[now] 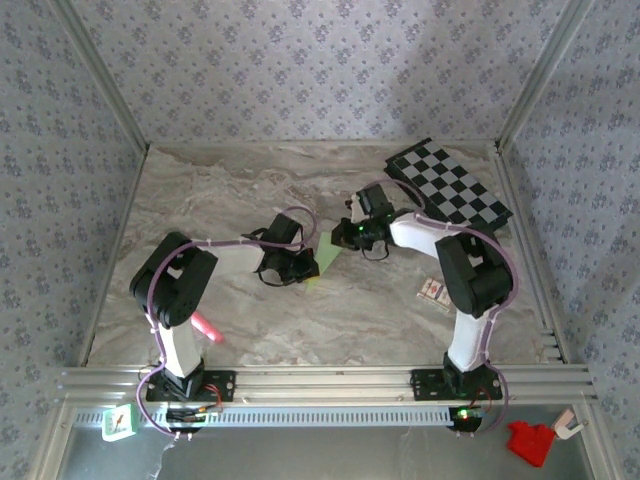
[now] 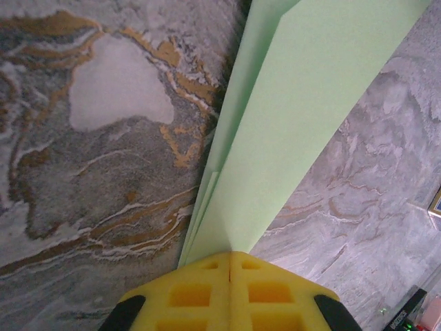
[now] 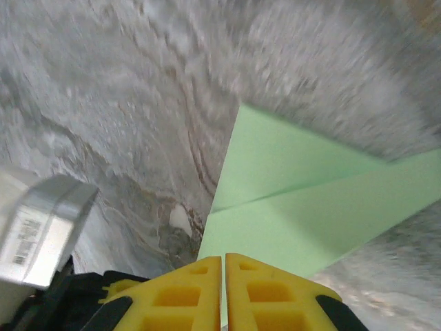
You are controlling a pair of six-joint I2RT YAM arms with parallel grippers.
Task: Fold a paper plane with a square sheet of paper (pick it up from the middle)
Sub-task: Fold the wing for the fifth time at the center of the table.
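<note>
The square sheet of paper, pale green, is folded into a narrow layered paper plane [image 1: 328, 254] held just above the marble table between the two arms. My left gripper [image 1: 308, 268] is shut on one end of it. In the left wrist view the yellow jaws of the left gripper [image 2: 229, 254] meet on the stacked folds of the plane [image 2: 289, 124]. My right gripper [image 1: 342, 238] is slightly open near the other end. In the right wrist view the right gripper [image 3: 224, 259] shows a thin slit with the green plane [image 3: 303, 200] seen through it, beyond the fingers.
A black-and-grey chequered board [image 1: 450, 183] lies at the back right. A pink marker [image 1: 207, 328] lies beside the left arm's base, and a small printed card [image 1: 433, 292] lies near the right arm. Metal frame rails border the table.
</note>
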